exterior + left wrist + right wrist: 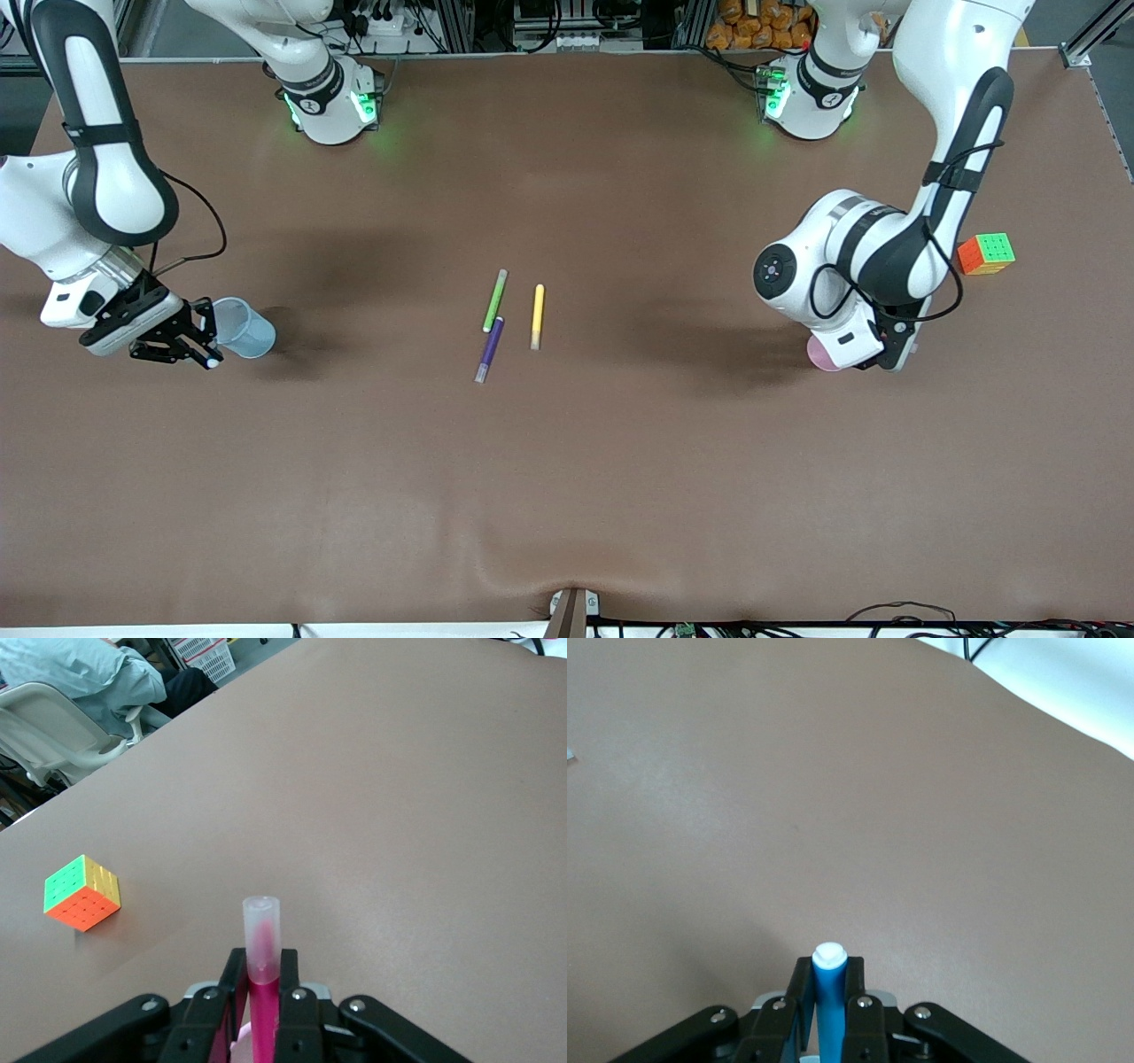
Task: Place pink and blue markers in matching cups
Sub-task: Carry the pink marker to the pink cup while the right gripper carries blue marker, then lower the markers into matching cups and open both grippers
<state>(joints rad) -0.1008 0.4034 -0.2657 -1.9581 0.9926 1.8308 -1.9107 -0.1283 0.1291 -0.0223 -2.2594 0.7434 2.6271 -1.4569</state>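
My right gripper (204,341) hangs beside the pale blue mesh cup (245,328) at the right arm's end of the table. In the right wrist view it (829,973) is shut on the blue marker (829,988), pale cap outward. My left gripper (263,964) is shut on the pink marker (262,943), paler cap outward. In the front view the left hand covers most of the pale pink cup (820,355); a pale pink bit of the cup (239,1043) shows under the fingers.
A green pen (495,299), a yellow pen (537,315) and a dark purple pen (489,349) lie mid-table. A multicoloured cube (986,253) sits at the left arm's end, also in the left wrist view (81,893).
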